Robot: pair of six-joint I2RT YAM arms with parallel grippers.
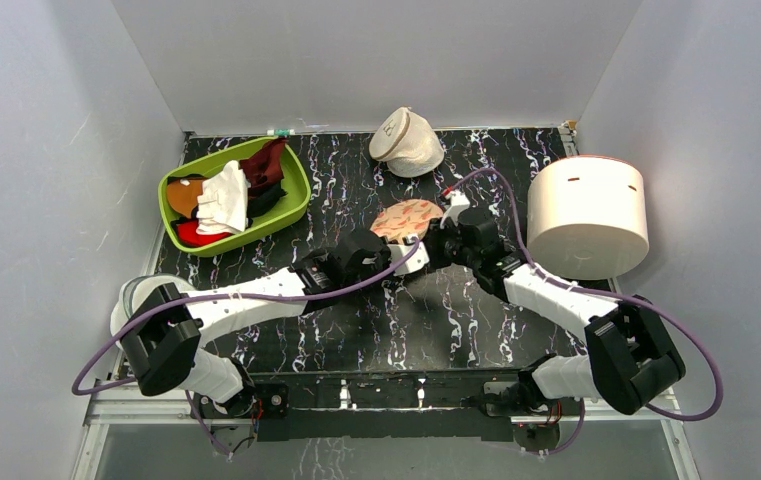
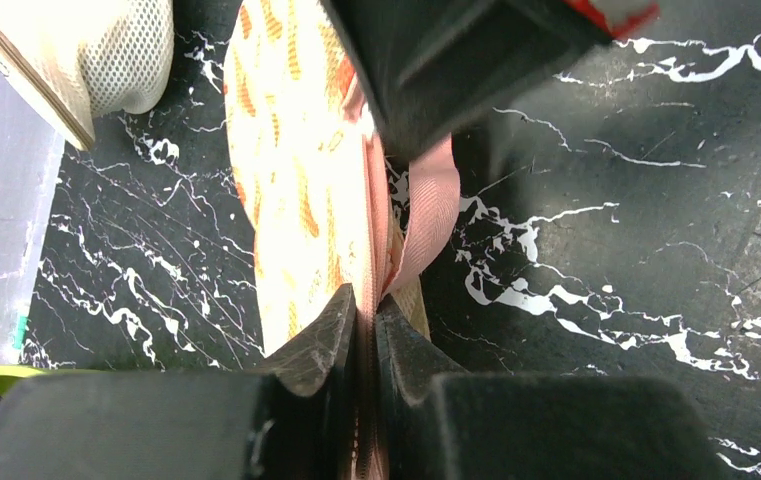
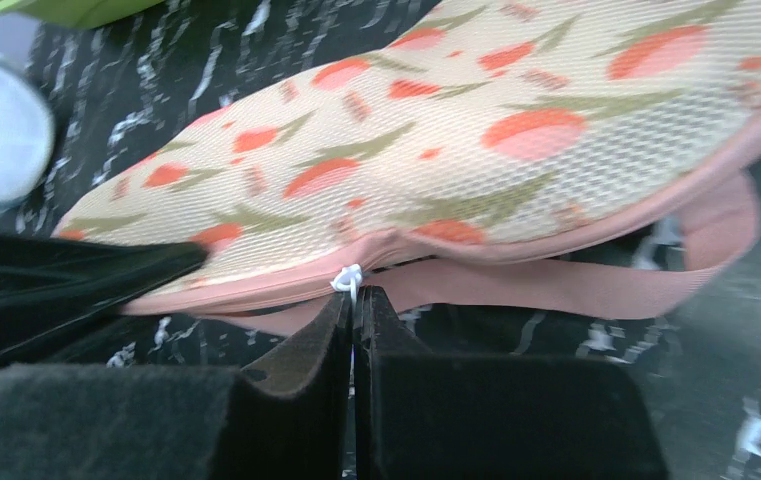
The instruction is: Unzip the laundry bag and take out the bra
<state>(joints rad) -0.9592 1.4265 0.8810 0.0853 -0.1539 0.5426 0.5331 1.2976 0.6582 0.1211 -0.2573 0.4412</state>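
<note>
Table (image 1: 376,330) with a black marbled top carries the bag (image 1: 404,218) near its middle. Both arms reach forward and inward to the near edge of the bag, so the two wrists almost meet there. As far as the seam shows, the bag is zipped shut. The bra is not visible in any view — I judge it is inside, but I cannot confirm this.

The long axis of the bag runs across the right pincer (image 3: 354,300) and straight away from the left pincer (image 2: 366,308). The zip seam follows the pink border on the near side of the bag, along the same axis.

The left pincer is closed narrow on this pink border, at the end of the bag toward the left arm, with cloth between the jaws. The right pincer is closed on the small white pull (image 3: 348,278), near the left one along the seam, and its fingers point at the bag's edge from the near side. A pink strap (image 3: 576,285) loops out under the seam, on the side of the pull away from the left pincer.

So the coming move turns on one relation — the closed seam lies away from the left pincer. I judge the right arm must draw the pull that way while the left arm anchors the border.
</note>
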